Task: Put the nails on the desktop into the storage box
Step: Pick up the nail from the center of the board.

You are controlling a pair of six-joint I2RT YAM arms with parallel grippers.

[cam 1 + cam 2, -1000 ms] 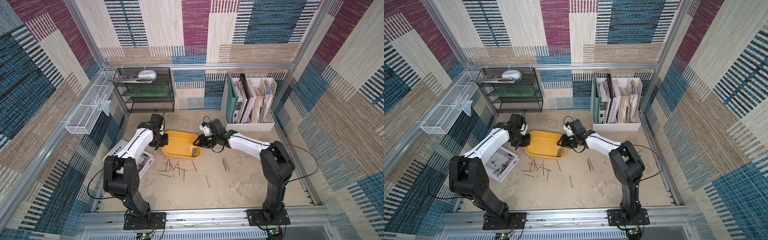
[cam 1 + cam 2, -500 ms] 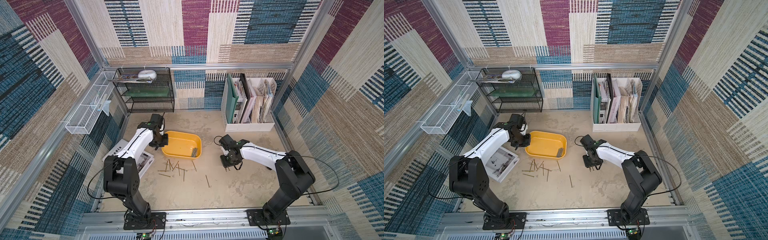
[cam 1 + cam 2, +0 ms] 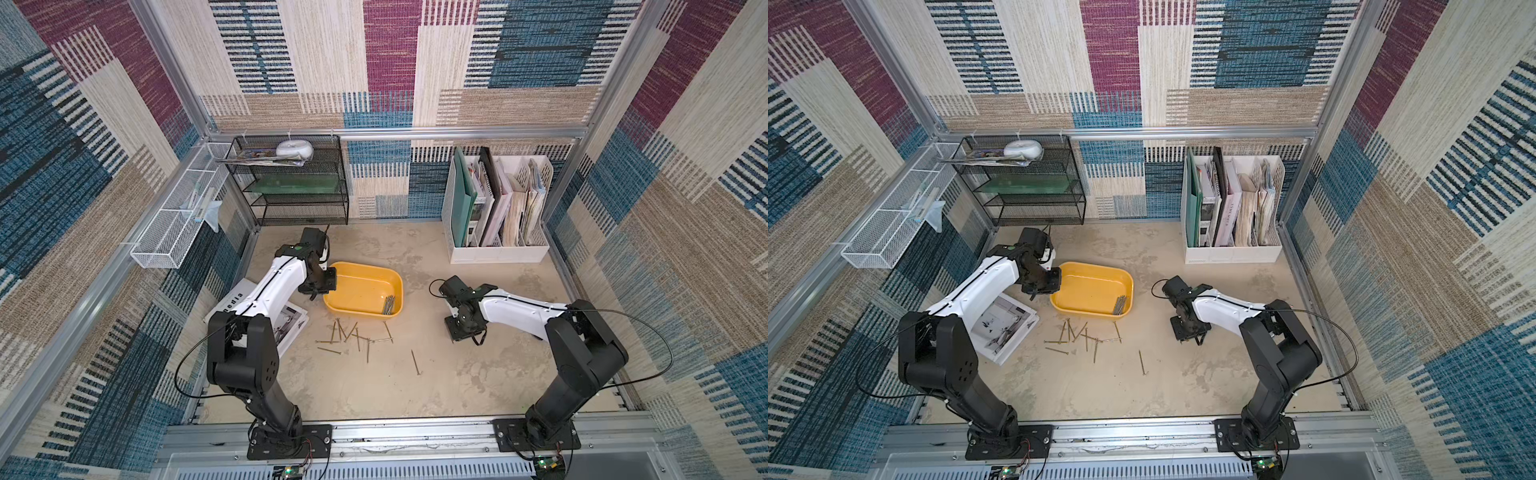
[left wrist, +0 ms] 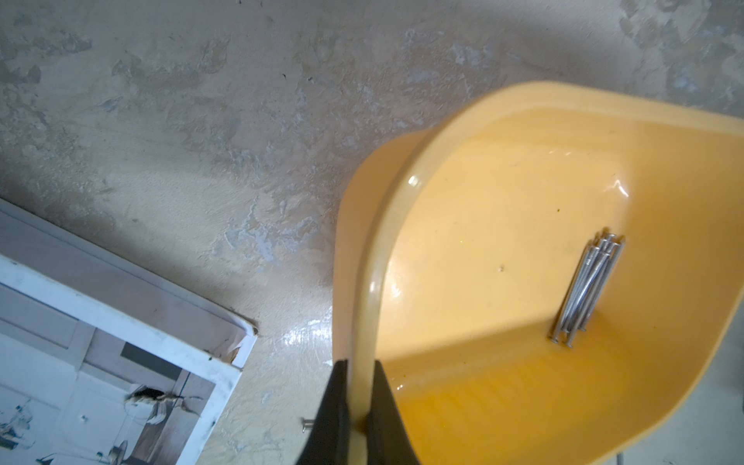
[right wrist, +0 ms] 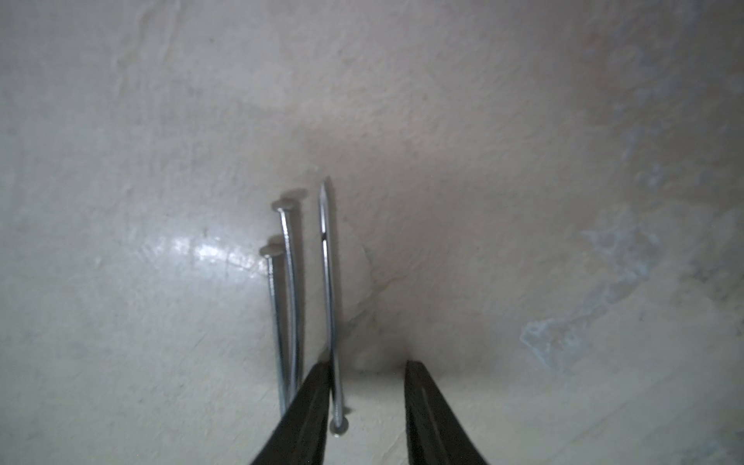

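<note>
Patterned woven walls in blue, maroon and beige enclose a mottled beige, concrete-like desk (image 3: pixel 478 374), with a black wire-mesh shelf rack (image 3: pixel 299 195) and a white file organiser (image 3: pixel 498 253) at the back. The shallow yellow-orange plastic storage box (image 3: pixel 361 286) sits mid-desk. It holds a bundle of thin grey metal nails (image 3: pixel 388 304), and more lie scattered just in front of it. The left arm reaches to the box's end, its left fingers (image 4: pixel 334 410) pinched tight on the rim. The right arm bends wrist-down, well apart from the box. Its right fingers (image 5: pixel 426 410) are parted with their tips at the desk, and one loose nail (image 5: pixel 328 282) lies in the gap.
</note>
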